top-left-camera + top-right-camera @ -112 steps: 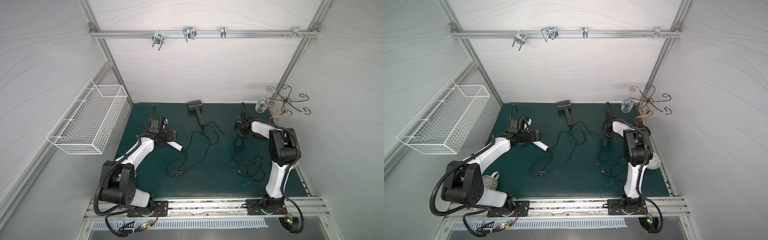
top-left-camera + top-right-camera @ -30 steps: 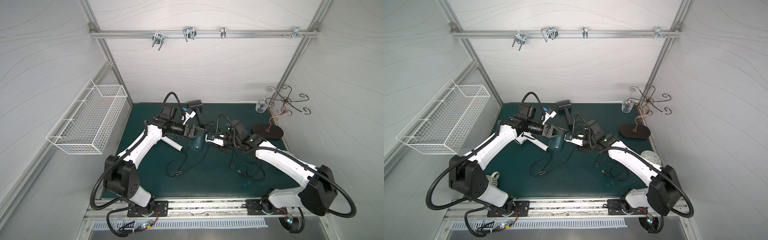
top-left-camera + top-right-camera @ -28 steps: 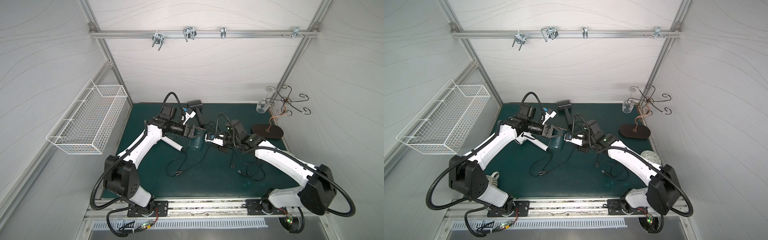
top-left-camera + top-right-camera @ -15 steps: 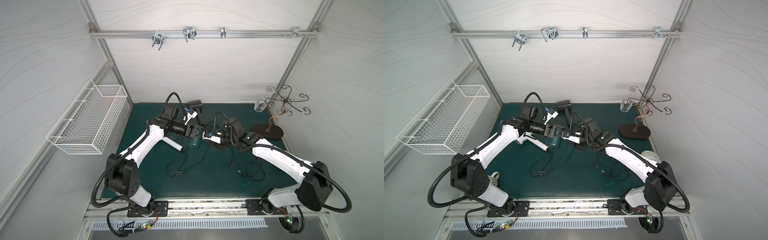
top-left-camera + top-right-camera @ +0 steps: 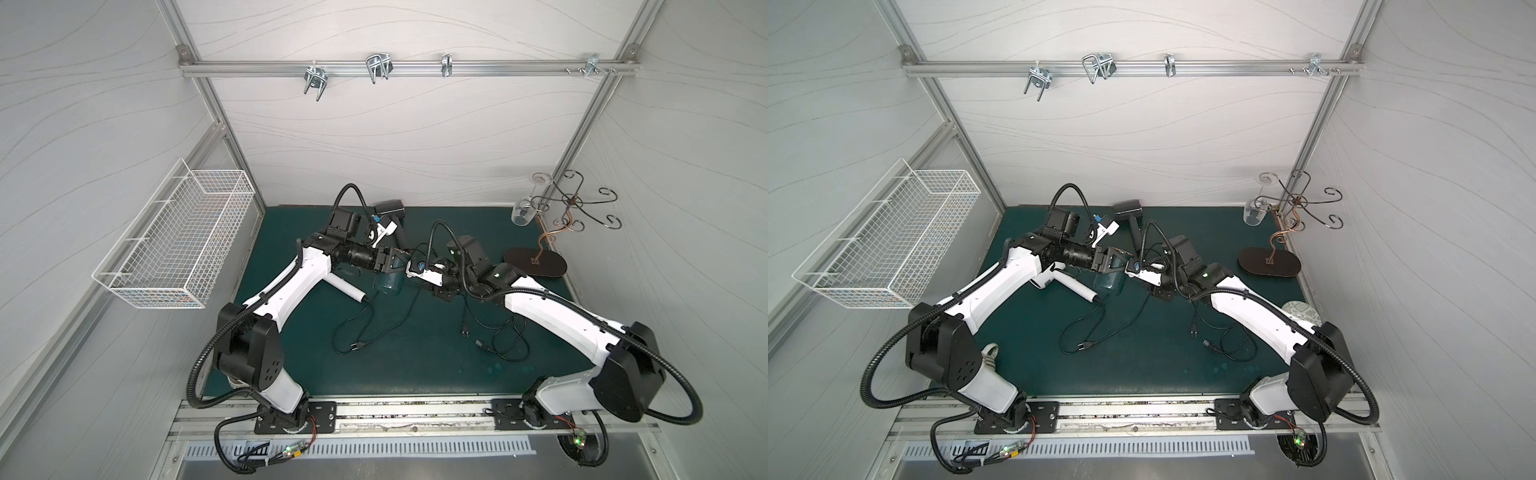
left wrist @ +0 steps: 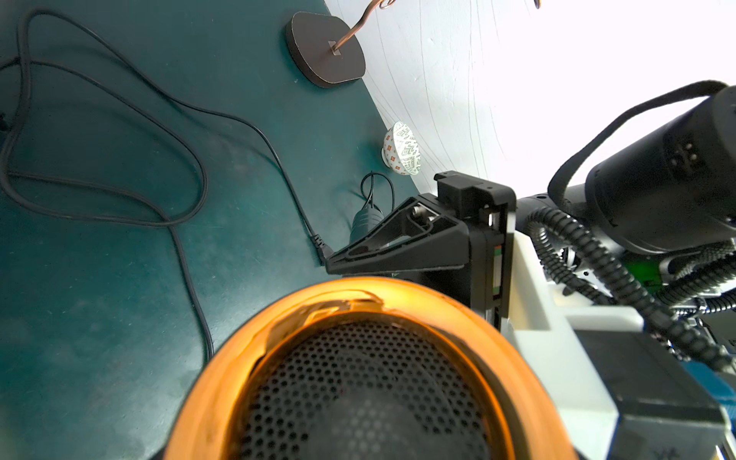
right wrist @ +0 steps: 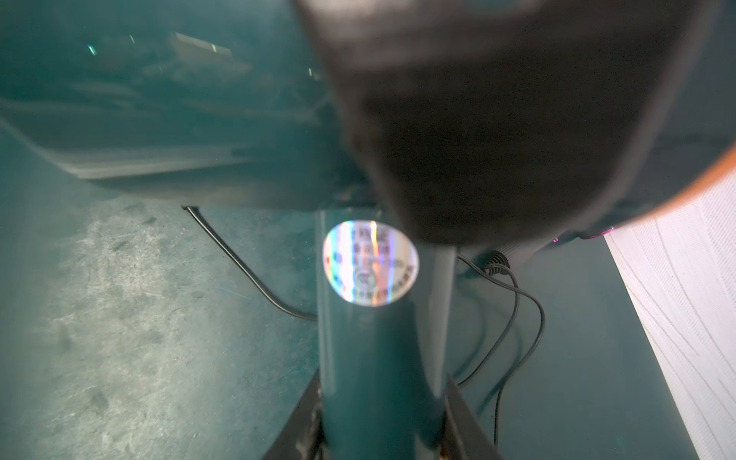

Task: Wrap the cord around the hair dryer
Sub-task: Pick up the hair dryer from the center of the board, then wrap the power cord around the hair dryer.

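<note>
Fingers [image 7: 298,430] of your right hand [image 7: 382,382] were closed on the teal handle of the hair dryer [image 5: 388,284], one on each side. A shiny round sticker [image 7: 370,263] sat on the handle between the fingers and the barrel.

Your left hand [image 5: 388,266] was at the barrel of the same dryer, from the opposite side. In the left wrist view the orange ring [image 6: 227,358] and the black mesh of its rear end were very close to the camera. The fingers of this hand did not show there, so I could not tell if it gripped the barrel or only stood around it.

In both top views the dryer was between your two hands, over the middle of the green tabletop [image 5: 415,374].

Black cords [image 5: 505,347] lay loose in loops on the tabletop. One bundle was under your right arm. Another was in front of the dryer and ended in a plug [image 5: 357,345]. I could not tell which one belonged to the teal dryer.

A white hair dryer [image 5: 348,286] lay just beside it, partly under your left arm, and a black hair dryer [image 5: 388,208] lay near the back wall.

Farther right stood a wire glass stand [image 5: 536,262] with a wine glass [image 5: 521,212] hanging from it, and a patterned bowl [image 5: 1300,309] was near the right wall. A white wire basket [image 5: 178,245] hung on the left wall.
</note>
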Robot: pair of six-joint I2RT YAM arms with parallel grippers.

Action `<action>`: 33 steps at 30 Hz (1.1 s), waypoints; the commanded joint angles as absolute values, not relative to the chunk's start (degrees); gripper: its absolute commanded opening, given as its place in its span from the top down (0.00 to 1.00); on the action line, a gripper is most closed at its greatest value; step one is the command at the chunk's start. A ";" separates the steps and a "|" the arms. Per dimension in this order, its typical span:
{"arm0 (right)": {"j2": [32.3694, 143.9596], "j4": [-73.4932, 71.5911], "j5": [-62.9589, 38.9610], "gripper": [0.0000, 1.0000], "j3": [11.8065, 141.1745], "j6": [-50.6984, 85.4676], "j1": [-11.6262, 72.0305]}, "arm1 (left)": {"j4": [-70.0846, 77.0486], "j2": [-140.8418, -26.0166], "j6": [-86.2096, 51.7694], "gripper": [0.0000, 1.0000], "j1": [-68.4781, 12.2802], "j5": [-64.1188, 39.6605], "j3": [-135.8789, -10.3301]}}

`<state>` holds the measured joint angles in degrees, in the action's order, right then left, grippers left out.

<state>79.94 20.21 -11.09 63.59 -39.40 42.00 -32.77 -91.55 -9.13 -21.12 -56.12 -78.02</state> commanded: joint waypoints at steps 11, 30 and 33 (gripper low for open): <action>74.80 21.11 -18.74 0.02 69.06 -33.78 30.22 | -42.55 -88.45 -3.40 1.00 -18.23 -45.12 -91.77; 70.68 19.33 -11.72 0.01 55.08 -21.57 15.45 | -40.01 -84.88 -6.62 1.00 -8.95 -36.86 -108.40; 72.98 20.28 -10.47 0.01 54.77 -20.46 15.43 | -40.00 -85.31 -5.89 1.00 -8.71 -35.69 -110.27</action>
<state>71.42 19.55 -12.38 55.16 -22.17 15.73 -44.75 -84.75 -6.28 -9.08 -36.12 -105.95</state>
